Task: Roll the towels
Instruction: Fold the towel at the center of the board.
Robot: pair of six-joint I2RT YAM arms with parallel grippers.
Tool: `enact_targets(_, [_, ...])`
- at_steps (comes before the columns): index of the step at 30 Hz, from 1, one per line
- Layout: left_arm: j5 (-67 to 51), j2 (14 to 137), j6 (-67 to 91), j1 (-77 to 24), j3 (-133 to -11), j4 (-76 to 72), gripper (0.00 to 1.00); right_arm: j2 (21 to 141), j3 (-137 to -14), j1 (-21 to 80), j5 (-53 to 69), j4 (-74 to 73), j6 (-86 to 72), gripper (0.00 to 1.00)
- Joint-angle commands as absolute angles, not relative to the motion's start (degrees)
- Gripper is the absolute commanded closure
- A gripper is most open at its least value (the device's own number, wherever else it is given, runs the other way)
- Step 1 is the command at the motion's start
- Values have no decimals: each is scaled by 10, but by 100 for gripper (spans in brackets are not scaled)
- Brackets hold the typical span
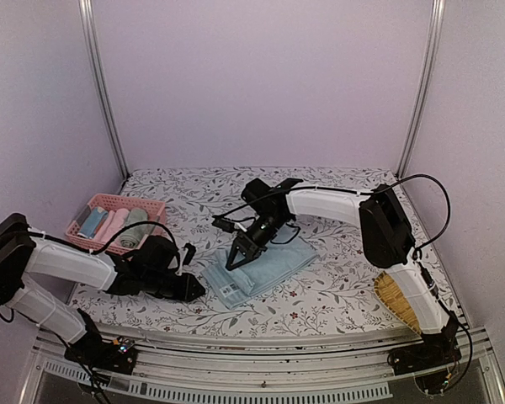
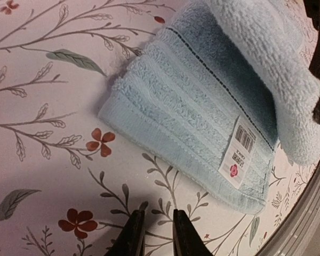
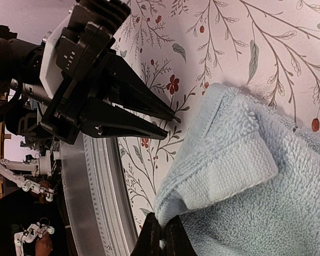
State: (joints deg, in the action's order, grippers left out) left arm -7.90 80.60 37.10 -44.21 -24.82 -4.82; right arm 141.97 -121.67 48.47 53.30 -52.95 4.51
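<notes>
Right fingers pressed together, nipping the blue towel's turned-over edge. Left fingers slightly spread, empty, towel corner just ahead. Roll barely begun; most cloth lies flat beyond the right tips. Basket, far behind the left fingers, holds finished-looking rolls.
</notes>
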Motion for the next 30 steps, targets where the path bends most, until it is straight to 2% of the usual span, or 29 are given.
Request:
enact_targets(1, [-81, 824, 366, -450, -249, -30, 80, 1440, -1236, 491, 551, -530, 43, 97])
enact_targets(30, [-85, 872, 363, -450, -262, -44, 80, 1477, -1268, 504, 561, -501, 11, 94])
